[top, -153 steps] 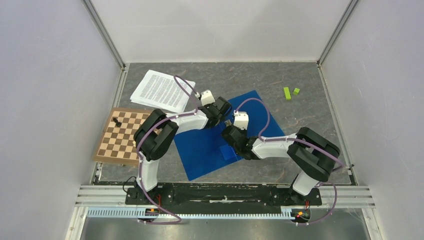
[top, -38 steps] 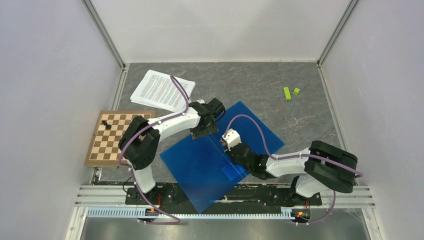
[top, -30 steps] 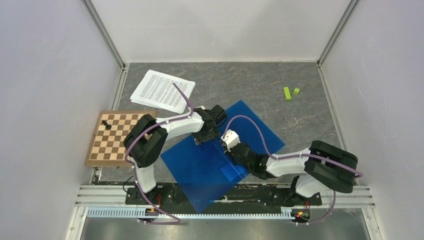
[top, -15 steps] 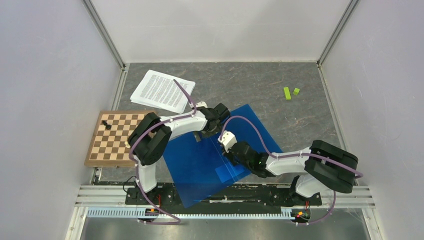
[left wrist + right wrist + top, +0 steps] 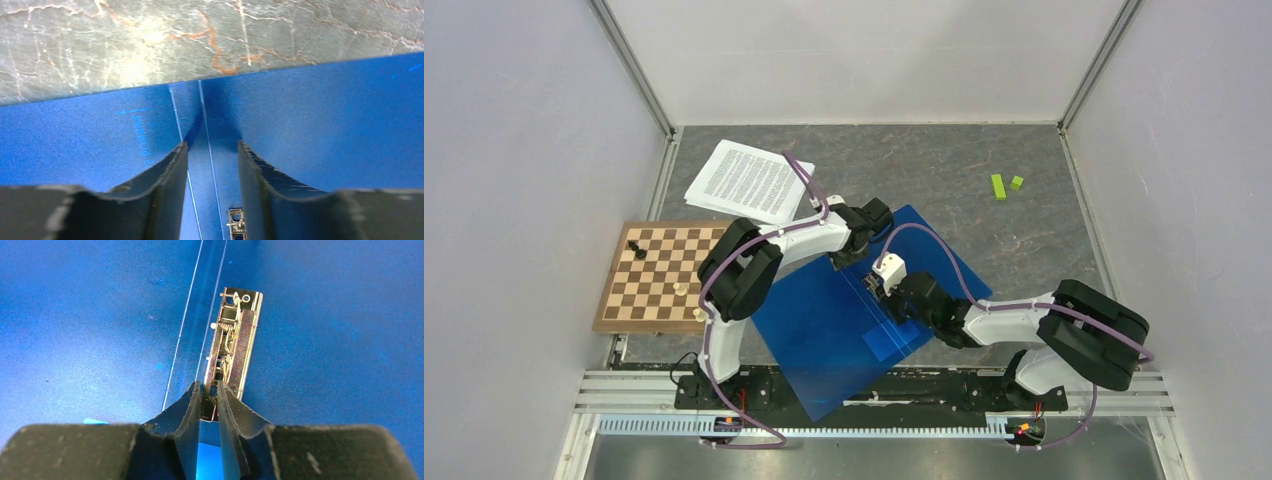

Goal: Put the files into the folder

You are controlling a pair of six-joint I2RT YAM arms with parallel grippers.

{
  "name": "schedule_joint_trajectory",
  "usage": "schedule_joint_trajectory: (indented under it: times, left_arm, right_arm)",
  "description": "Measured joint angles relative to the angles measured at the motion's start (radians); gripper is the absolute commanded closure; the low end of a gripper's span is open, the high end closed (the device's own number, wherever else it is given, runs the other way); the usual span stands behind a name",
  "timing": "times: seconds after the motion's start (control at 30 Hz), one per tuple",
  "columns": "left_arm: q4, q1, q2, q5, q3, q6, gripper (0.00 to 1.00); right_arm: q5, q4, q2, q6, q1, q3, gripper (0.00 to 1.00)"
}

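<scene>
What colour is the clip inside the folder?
The clip is shiny silver metal, clearest in the right wrist view.

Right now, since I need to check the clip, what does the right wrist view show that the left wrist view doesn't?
Right wrist only: the whole metal clip, the right gripper seemingly pinching its near end. Left wrist only: the marbled table beyond the folder, the left gripper open over the spine. Both: the opened blue folder's inside.
</scene>
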Motion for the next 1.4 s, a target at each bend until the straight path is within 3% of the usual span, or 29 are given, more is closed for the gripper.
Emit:
schedule_joint_trajectory:
  times: [0.07, 0.3, 0.83, 1.03, 1.3, 1.4]
  left_arm:
    - [0.022, 0.001, -0.023, -0.003, -0.042, -0.017, 0.63]
    - [0.178, 0.009, -0.135, 0.029, -0.200, -0.056, 0.48]
    - [0.170, -0.077, -0.173, 0.176, -0.227, -0.116, 0.55]
    - [0.148, -0.076, -0.145, 0.196, -0.195, -0.158, 0.69]
    - [0.157, -0.074, -0.131, 0.219, -0.187, -0.209, 0.94]
    - [0.160, -0.073, -0.134, 0.219, -0.193, -0.230, 0.98]
  right_arm:
    - [-0.008, 0.003, -0.002, 0.005, -0.012, -0.003, 0.79]
    - [-0.012, 0.006, -0.002, 0.012, -0.030, -0.005, 0.80]
    - [-0.014, 0.023, 0.000, 0.025, -0.032, -0.013, 0.82]
    - [-0.015, 0.032, 0.000, 0.033, -0.032, -0.018, 0.83]
    - [-0.014, 0.050, 0.000, 0.042, -0.032, -0.028, 0.83]
    - [-0.011, 0.051, 0.000, 0.043, -0.032, -0.029, 0.77]
